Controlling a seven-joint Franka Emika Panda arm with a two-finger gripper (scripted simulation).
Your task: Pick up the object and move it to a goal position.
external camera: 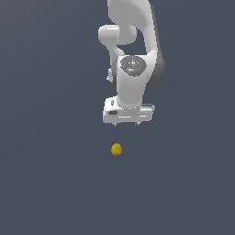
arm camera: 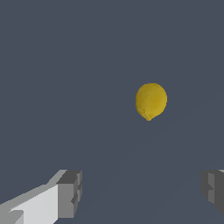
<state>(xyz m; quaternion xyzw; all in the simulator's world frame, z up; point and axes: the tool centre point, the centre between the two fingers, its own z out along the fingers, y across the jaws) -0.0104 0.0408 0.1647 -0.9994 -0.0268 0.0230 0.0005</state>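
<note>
Clearly, the pincer (external camera: pixel 128 124) hung with its fingers spread apart and empty, the yellow lump (external camera: pixel 116 149) resting on the worktop (external camera: pixel 46 183) near it but not between the fingers.

In the wrist view the lump (arm camera: pixel 151 101) sat off the midline between the two fingers (arm camera: pixel 69 193); closing from such an offset would likely nudge the round thing and let it roll away. It was nearly round, its slightly longer axis ending in a small nub that pointed toward the fingers.
</note>
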